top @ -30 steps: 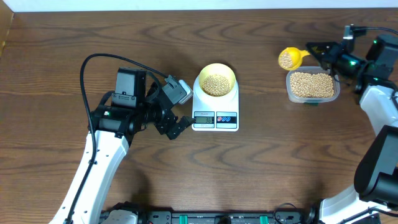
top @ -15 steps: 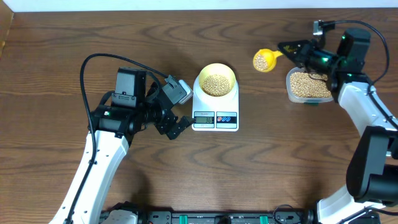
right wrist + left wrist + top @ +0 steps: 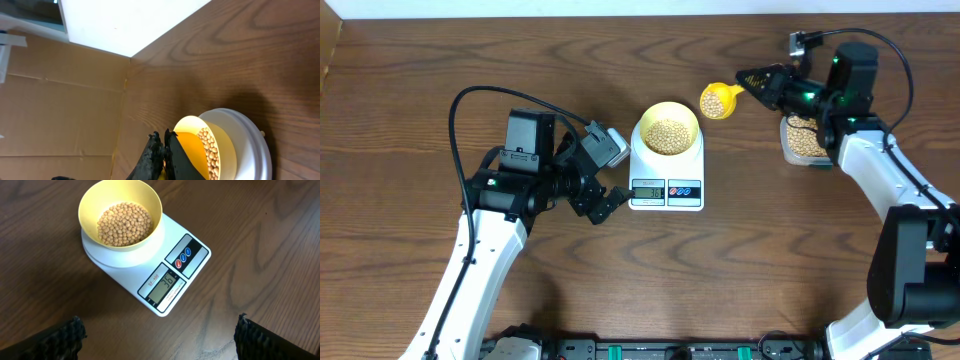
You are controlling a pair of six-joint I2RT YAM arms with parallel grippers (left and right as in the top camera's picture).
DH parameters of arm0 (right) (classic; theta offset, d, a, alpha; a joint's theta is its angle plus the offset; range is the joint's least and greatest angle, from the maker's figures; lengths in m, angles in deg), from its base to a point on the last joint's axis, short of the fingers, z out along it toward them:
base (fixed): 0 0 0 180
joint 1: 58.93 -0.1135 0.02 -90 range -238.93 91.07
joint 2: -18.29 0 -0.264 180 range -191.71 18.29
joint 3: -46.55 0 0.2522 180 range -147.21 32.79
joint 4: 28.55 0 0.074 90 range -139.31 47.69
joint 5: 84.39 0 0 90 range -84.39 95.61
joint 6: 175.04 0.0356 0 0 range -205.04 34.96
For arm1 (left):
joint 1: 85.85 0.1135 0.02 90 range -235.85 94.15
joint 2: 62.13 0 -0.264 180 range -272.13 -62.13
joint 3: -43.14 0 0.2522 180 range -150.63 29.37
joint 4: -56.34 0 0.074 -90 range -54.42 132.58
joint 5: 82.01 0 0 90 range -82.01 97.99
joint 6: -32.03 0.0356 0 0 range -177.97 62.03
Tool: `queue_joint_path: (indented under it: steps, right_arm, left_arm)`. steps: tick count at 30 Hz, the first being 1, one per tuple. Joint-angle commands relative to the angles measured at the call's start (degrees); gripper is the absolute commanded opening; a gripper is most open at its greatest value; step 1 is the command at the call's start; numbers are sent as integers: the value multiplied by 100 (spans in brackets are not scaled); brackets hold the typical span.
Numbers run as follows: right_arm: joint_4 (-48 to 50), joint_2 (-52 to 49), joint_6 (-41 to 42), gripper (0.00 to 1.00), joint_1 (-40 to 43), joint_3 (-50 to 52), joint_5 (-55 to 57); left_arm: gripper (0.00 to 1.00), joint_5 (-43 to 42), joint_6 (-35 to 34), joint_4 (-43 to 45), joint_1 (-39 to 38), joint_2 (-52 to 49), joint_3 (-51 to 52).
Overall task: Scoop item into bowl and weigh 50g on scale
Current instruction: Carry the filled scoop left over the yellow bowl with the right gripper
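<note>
- Moved leftward from the table's right edge, the right gripper (image 3: 761,79) clamps a yellow plastic handled scoop (image 3: 729,93) of small round tan beans (image 3: 714,103).
- Other beans lie in the small pale-yellow round bowl (image 3: 87,205) on the white digital kitchen scale (image 3: 685,190), mid-table.
- The left gripper (image 3: 159,330) is spread wide, empty.

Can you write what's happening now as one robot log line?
right jaws: shut on loaded scoop, near bowl | bowl: on scale, holds beans | left jaws: open, beside scale
</note>
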Motion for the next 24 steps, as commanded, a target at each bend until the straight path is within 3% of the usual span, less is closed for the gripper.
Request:
queue_joint_path:
  steps: [1,24]
  right_arm:
    - [31,-55,-87,1,-131,17,251]
    - [11,-55,-26,1,-542,17,402]
  left_arm:
    - [98,-74,81,-20,24,-35,42]
    - [98,-74,81,-20,24,-35,42]
